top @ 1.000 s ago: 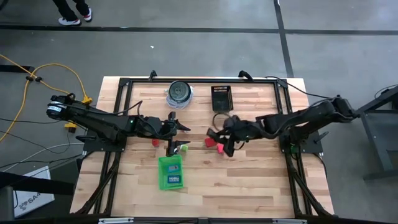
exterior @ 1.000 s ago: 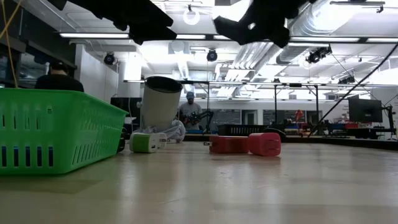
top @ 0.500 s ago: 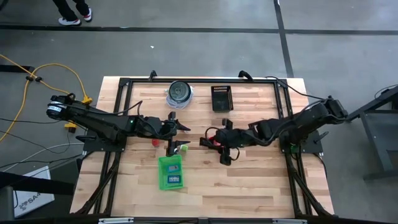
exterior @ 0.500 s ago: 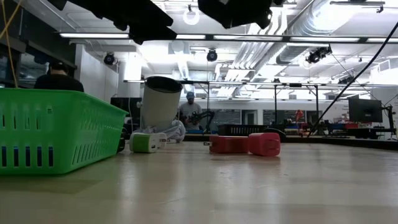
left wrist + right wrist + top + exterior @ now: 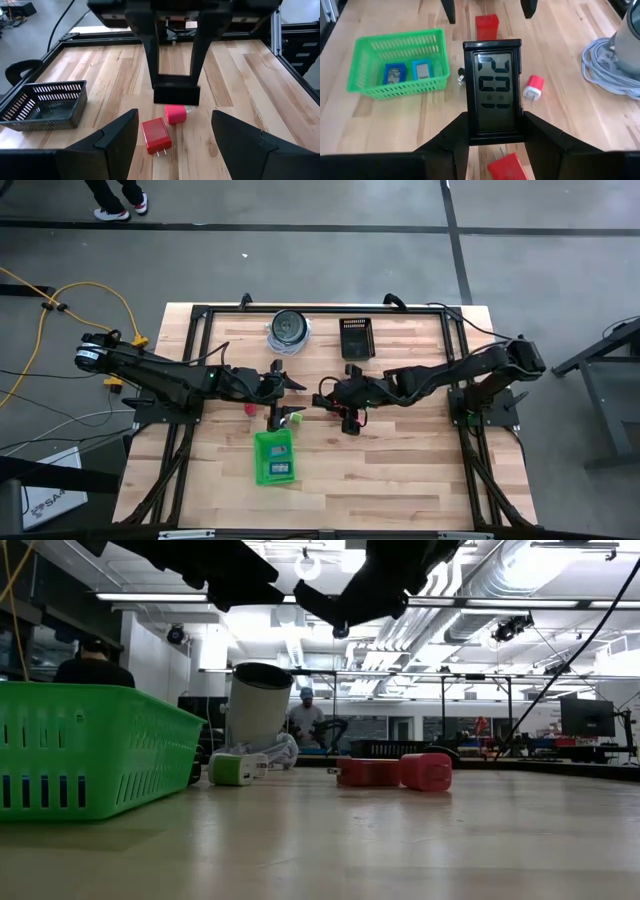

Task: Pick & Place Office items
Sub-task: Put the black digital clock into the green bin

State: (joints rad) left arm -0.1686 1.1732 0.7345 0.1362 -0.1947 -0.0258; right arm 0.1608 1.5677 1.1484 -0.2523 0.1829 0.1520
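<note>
The right gripper (image 5: 492, 137) is clamped on a black digital clock (image 5: 493, 90), holding it by its lower end above the middle of the worktop (image 5: 400, 470); the clock's grey display faces the wrist camera. In the high view the right gripper (image 5: 335, 400) reaches in from the right, and the clock cannot be made out among the dark parts of the arm. The left gripper (image 5: 172, 132) hovers over the left-middle of the worktop with its fingers (image 5: 117, 135) apart and nothing between them. In its view two red blocks (image 5: 156, 135) lie side by side on the wood, one with small metal prongs, and the clock (image 5: 176, 93) hangs just beyond them in the other arm's grip.

A green basket (image 5: 367, 85) sits near the front edge and holds two blue pieces (image 5: 395, 74). A small white-and-green plug (image 5: 235, 769) lies beside the basket (image 5: 90, 750). A black mesh tray (image 5: 356, 338) stands at the back edge, and a round container (image 5: 288, 327) with a coiled cable stands to its left. Beyond the worktop, a person (image 5: 306, 720) is seen in the low view.
</note>
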